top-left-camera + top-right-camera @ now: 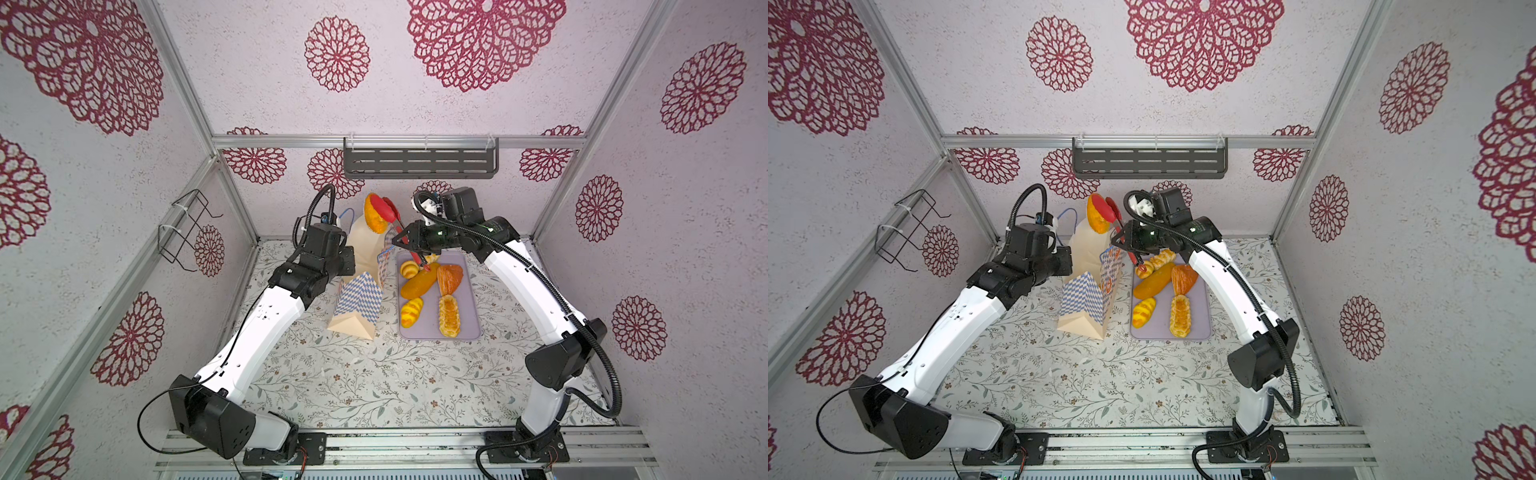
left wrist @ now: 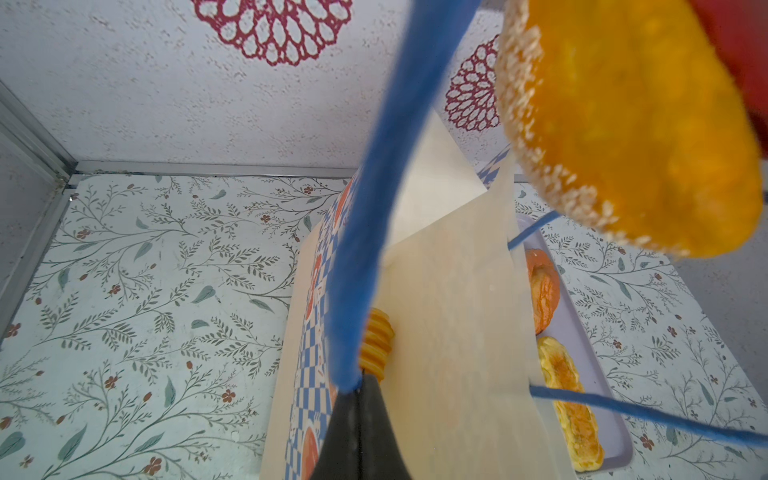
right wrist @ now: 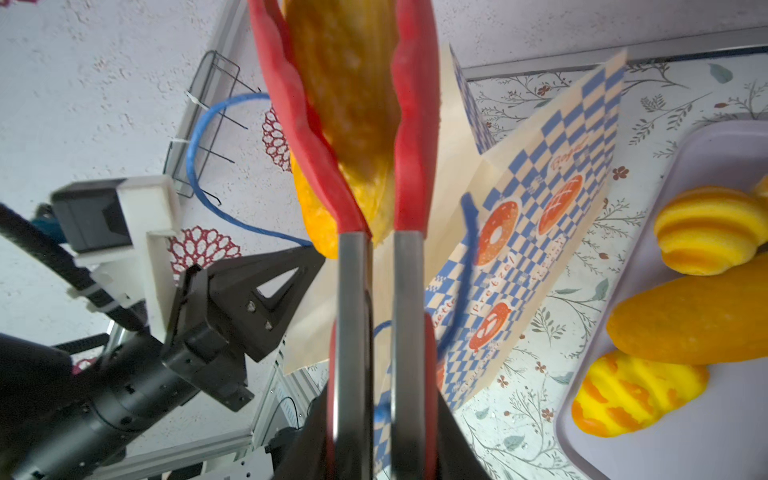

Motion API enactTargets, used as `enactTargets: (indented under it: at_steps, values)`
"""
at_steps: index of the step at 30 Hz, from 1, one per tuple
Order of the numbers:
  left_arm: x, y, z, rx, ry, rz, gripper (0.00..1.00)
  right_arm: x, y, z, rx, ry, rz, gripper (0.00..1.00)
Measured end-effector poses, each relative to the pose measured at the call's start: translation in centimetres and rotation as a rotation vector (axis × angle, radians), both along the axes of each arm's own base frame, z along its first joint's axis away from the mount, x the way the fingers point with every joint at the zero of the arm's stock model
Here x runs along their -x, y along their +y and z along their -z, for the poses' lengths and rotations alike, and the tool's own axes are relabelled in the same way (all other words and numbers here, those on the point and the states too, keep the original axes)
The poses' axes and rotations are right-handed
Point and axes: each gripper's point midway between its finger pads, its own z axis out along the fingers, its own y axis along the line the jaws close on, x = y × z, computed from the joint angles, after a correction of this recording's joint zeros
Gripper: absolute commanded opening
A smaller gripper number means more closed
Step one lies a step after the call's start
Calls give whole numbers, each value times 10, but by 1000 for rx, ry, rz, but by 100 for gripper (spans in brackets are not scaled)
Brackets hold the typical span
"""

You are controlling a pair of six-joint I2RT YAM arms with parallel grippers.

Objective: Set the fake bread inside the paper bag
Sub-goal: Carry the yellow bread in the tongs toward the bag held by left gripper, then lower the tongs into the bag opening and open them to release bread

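Right end effector (image 1: 409, 245) squeezes red tongs (image 1: 390, 212) clamping an oval golden seeded toy loaf (image 1: 372, 216), long axis along the tongs, above the cream checkered paper bag (image 1: 359, 299); left end effector (image 2: 355, 399) pinches its blue cord handle (image 2: 374, 208).

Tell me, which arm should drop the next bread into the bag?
Right. The right gripper squeezes the red tongs, which clamp a seeded loaf just above the paper bag. The left gripper is busy pinching the bag's blue handle.
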Motion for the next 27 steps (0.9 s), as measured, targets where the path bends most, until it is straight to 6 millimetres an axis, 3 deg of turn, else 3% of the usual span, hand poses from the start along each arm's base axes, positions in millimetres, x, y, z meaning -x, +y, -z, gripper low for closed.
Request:
enactTargets:
  at_steps: [8, 17, 27]
  values:
    - [0, 0, 0, -2, 3, -1, 0, 8, -12, 20, 102, 25, -7, 31]
    - [-1, 2, -12, -4, -22, -11, 0, 17, -18, 0, 120, -17, -26, 30]
    - [-1, 7, -29, -30, -54, -22, 0, 28, -17, 32, 196, 61, -73, 32]
